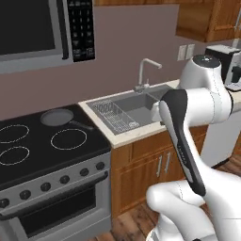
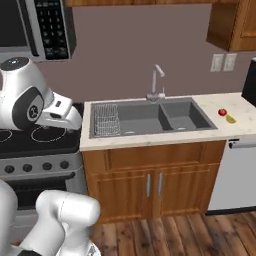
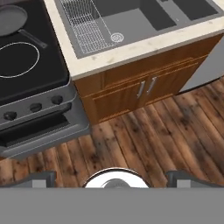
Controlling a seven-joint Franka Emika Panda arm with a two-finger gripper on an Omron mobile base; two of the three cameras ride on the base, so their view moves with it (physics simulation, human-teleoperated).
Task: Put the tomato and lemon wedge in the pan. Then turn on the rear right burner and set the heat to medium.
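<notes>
The gripper [image 3: 111, 177] was held wide and empty above the wooden floor [image 3: 166, 131], with the pan [image 3: 11, 19] seen far beyond it on the cooktop [image 3: 26, 83].

Small glossy red round tomato [image 2: 222, 112] beside a bright yellow lemon wedge [image 2: 230, 119], both on the cream speckled stone bench [image 2: 240, 120]. Shallow dark grey round pan [image 1: 57, 116] with thin black handle. Glossy black glass cooktop [image 1: 42, 150] patterned with thin white rings. Matte grey double sink [image 2: 150, 116]. Warm brown wood cabinet doors [image 2: 150, 185], silver handles. Streaked brown plank floor [image 3: 166, 140].
</notes>
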